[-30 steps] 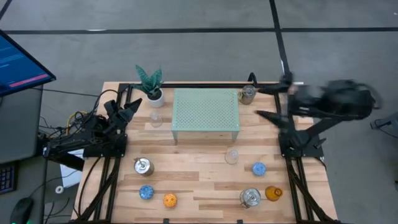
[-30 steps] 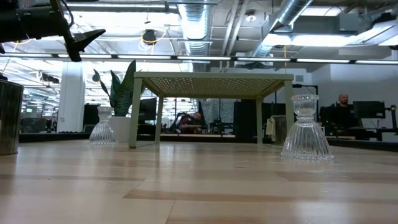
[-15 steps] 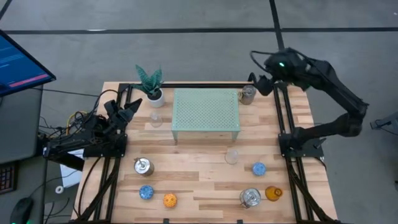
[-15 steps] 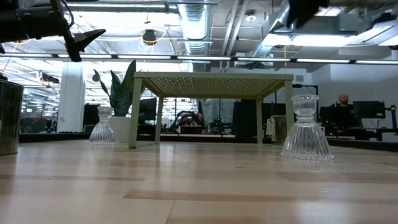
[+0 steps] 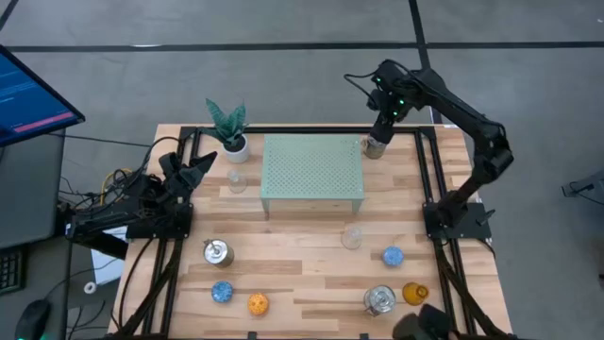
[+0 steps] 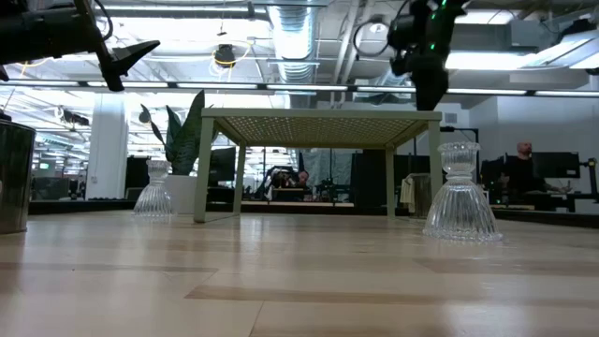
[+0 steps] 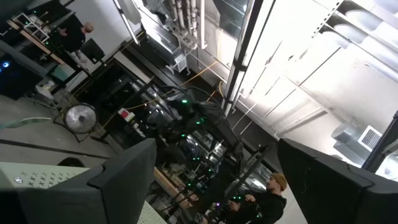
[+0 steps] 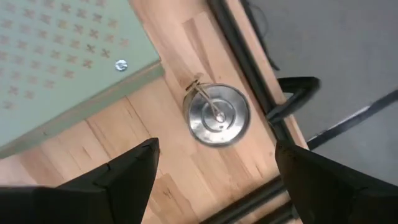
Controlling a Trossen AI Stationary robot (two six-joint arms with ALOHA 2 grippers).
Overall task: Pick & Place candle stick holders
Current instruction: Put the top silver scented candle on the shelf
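At the tabletop's [image 5: 311,274] left edge the left gripper [image 5: 195,166] waits with its fingers spread and empty, near the plant [image 5: 227,126] and a clear glass holder [image 5: 236,178]. To the right of the pale green stand [image 5: 312,174], the right gripper [image 5: 381,121] hangs wide open and empty over the silver canister [image 8: 217,115] at the far right corner. That canister sits just beside the stand's edge and the frame rail [image 8: 239,56], so an off-centre descent could strike either one, or tip the slick metal piece.
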